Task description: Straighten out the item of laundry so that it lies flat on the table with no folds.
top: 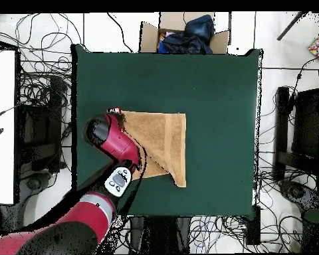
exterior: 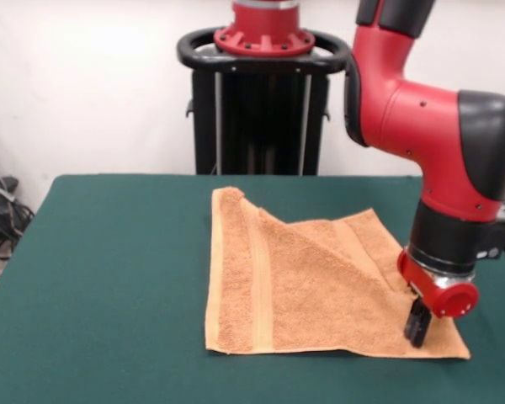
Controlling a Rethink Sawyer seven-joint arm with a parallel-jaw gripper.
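Note:
The item of laundry [exterior: 303, 286], an orange-tan towel, lies on the green table [exterior: 109, 278] with one part folded diagonally over the rest, so a crease runs from its far left corner toward the near right. A woven band runs down its left side. My gripper [exterior: 417, 326] is down at the towel's near right corner. Its dark fingers are pressed together with their tips in the cloth, shut on the towel. In the overhead view the gripper [top: 115, 114] is at the upper left corner of the towel [top: 163, 143], and the arm hides the towel's left part.
The black pedestal frame [exterior: 261, 109] stands behind the table's far edge. In the overhead view, a cardboard box with dark clothing [top: 185, 33] sits past the table's top edge. Cables cover the floor on the left, and a white desk [top: 1, 126] stands there.

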